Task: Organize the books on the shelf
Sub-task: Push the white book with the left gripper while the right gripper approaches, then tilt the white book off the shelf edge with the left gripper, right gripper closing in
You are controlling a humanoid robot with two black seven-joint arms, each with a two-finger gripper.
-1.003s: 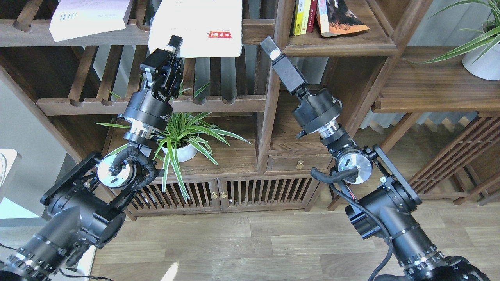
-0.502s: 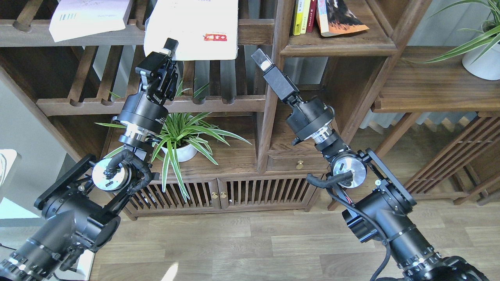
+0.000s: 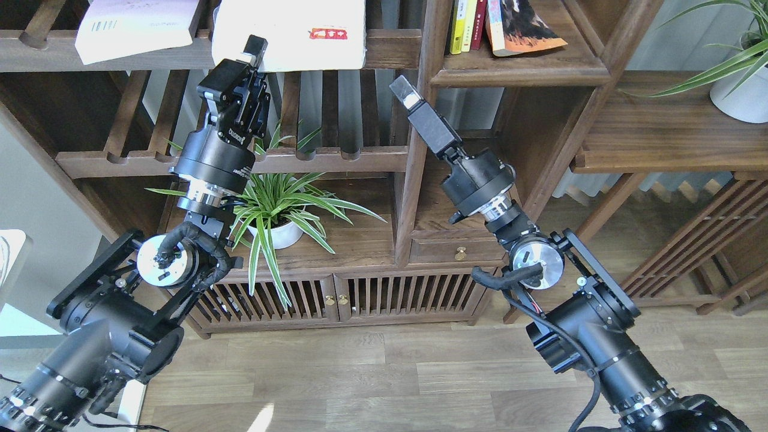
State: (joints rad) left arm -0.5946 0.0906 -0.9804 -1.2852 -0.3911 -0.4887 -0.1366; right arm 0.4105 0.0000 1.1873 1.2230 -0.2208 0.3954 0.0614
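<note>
The large white book with a red label [image 3: 288,27] lies on the upper slatted rack, over its front rail. My left gripper [image 3: 252,51] is raised to the book's lower left edge and shut on it, with one finger [image 3: 255,45] in front of the cover. The pale pink-white book [image 3: 138,27] lies on the same rack at the far left. The red-orange picture book [image 3: 522,27] leans on the solid dark shelf [image 3: 528,75] at the upper right. My right gripper [image 3: 401,90] is raised beside the bookcase post and empty; its fingers cannot be told apart.
Thin yellow and red books [image 3: 468,24] stand upright beside the red-orange book. A square post [image 3: 420,120] separates the racks from the shelf. A potted plant [image 3: 282,210] sits on the low cabinet under my left arm. Another plant [image 3: 738,78] stands on the right side shelf.
My left gripper has risen and moved left, and the white book has shifted up and left with it. My right gripper has moved a little to the left.
</note>
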